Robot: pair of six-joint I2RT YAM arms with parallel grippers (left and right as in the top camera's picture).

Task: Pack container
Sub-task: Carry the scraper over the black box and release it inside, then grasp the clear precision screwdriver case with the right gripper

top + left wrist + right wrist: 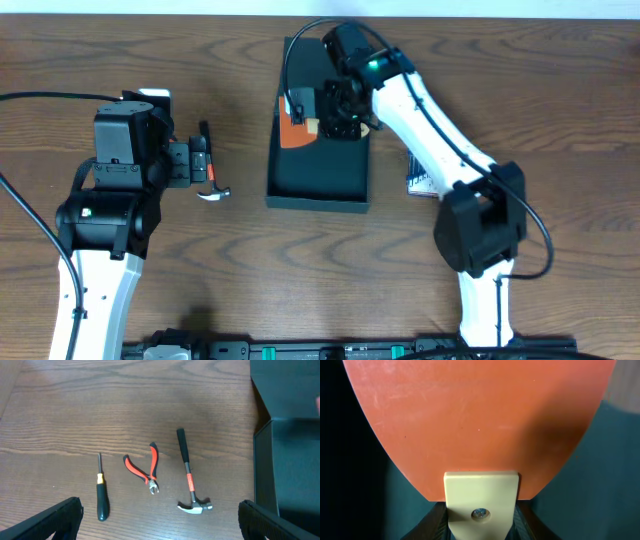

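While the right gripper (325, 120) is clamped on the orange scraper (475, 415) over the container (320, 175), it should lower flat before releasing.

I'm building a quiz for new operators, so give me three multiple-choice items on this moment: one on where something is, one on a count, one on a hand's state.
1. The right hand, gripping an orange paddle, is:
A) over the container
B) at the near edge
C) beside the left arm

2. Tools lying below the left hand:
A) two
B) three
C) five

3. The left hand is:
A) open and empty
B) shut on a tool
C) out of view

Key:
1 A, the overhead view shows it above the dark box.
2 B, they are the screwdriver, pliers and hammer.
3 A, its fingers stand wide apart above the tools.
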